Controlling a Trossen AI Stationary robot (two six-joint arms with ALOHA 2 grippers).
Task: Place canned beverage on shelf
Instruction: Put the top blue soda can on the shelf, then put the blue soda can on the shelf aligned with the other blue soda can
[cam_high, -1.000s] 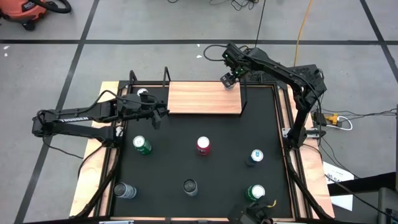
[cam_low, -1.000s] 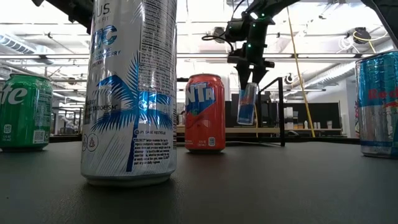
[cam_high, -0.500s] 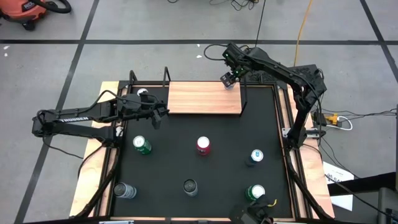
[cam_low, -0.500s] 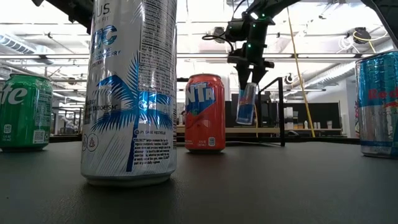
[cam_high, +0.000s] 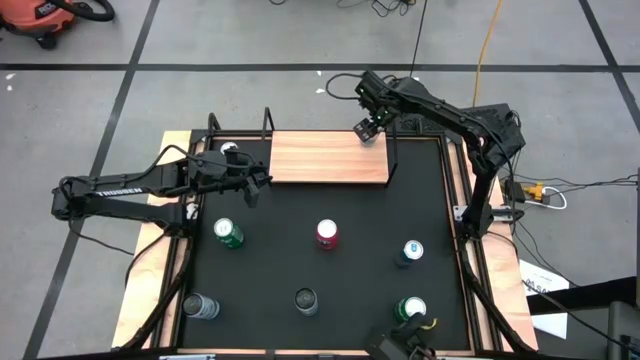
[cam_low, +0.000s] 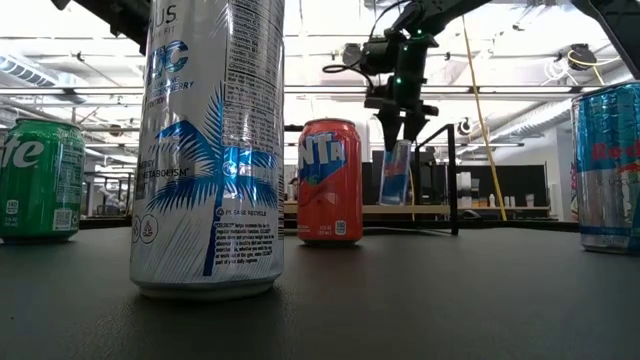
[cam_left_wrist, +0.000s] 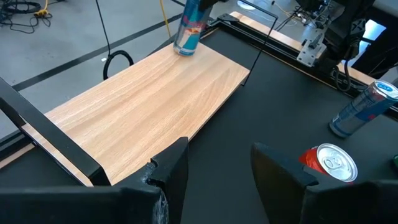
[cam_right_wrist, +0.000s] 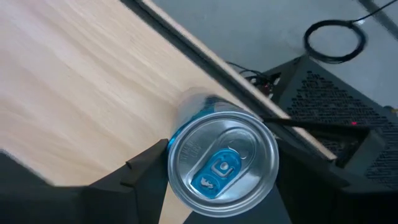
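At the far right corner of the shelf (cam_high: 330, 157), the right gripper (cam_high: 366, 130) grips a slim blue can (cam_low: 396, 172) by its upper part, jaws closed on either side of it. The can hangs slightly tilted, its base at or just above the light wood, close to the black rod upright (cam_low: 453, 180) and the board's back edge.

The risk, as I judge it: letting go while the can leans could tip it over, and this near the edge it might roll off the back or knock against the upright.

The left gripper (cam_high: 252, 187) waits just beside the shelf's near left corner, jaws parted and empty.

Counted: 1 can in the grip, 7 cans standing on the black tabletop (cam_high: 360, 270), namely 2 green, 1 red, 1 blue-and-silver, 2 greyish at the near edge and 1 at the far left, partly behind the left arm. 1 shelf, 2 arms.
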